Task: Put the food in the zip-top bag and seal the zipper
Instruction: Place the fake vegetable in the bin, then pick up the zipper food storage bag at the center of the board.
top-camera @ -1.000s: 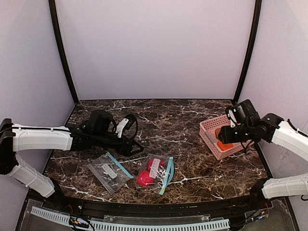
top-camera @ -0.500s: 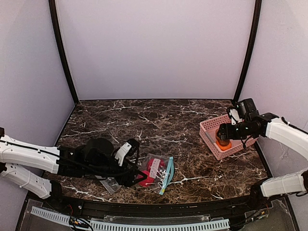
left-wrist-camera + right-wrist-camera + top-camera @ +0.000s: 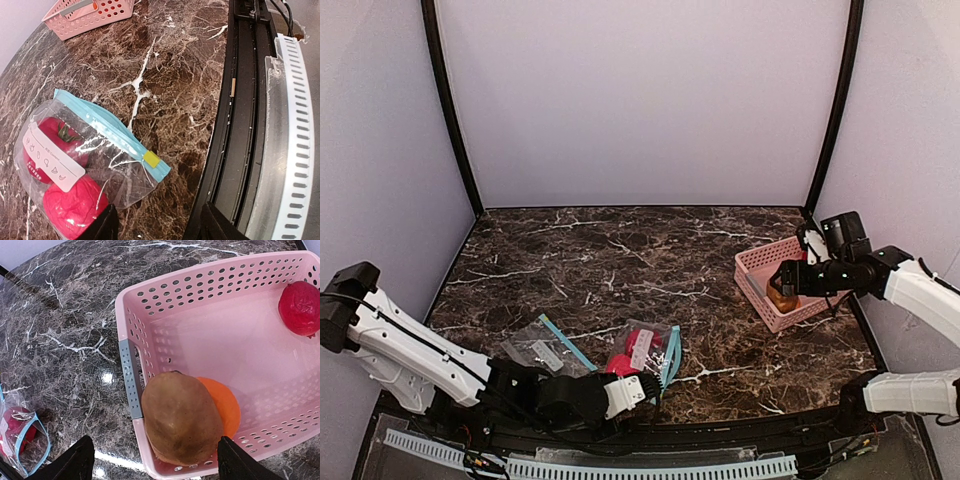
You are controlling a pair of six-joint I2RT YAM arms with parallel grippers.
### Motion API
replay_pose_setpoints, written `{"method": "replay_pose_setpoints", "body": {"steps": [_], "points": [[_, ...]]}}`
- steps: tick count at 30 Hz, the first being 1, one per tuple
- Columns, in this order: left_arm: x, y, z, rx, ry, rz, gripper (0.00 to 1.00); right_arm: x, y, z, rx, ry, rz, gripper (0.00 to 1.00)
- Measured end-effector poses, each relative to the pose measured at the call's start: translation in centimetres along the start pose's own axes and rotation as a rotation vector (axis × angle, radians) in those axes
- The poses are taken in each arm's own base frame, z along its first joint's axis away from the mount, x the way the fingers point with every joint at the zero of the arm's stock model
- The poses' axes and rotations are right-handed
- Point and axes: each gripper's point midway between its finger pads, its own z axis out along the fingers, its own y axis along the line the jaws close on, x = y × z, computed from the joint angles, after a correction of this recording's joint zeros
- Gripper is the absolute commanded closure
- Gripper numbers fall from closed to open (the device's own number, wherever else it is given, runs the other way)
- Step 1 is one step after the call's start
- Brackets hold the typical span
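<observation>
The zip-top bag lies flat on the marble with two red food pieces inside. Its teal zipper carries a yellow slider. My left gripper is open just near of the bag's corner, low at the table's front edge, with nothing between its fingers. My right gripper hangs open over the pink basket. Below it sit a brown food piece, an orange one and a red one.
A second clear bag, flat with a teal strip, lies left of the filled bag. The basket stands at the right edge by the wall. A black rail and white slotted strip run along the table's front.
My left arm has swung from the middle left of the table down to the front edge, just near of the filled bag. My right gripper has opened wider over the basket.
</observation>
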Motion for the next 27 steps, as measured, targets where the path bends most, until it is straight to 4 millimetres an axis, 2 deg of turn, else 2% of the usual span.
{"method": "replay_pose_setpoints", "body": {"steps": [12, 20, 24, 27], "points": [[-0.8, -0.3, 3.5, -0.093, 0.03, 0.148, 0.51, 0.3, 0.7, 0.1, -0.044, 0.013, 0.015, 0.17], [0.2, -0.6, 4.9, -0.103, 0.077, 0.207, 0.53, 0.2, 0.9, 0.1, -0.052, 0.01, 0.015, 0.17], [1.3, -0.6, 5.4, -0.113, 0.112, 0.236, 0.59, 0.1, 0.9, 0.0, -0.055, 0.003, 0.015, 0.17], [1.9, -0.3, 5.7, -0.135, 0.136, 0.257, 0.69, 0.1, 1.0, 0.0, -0.057, 0.002, 0.014, 0.17]]}}
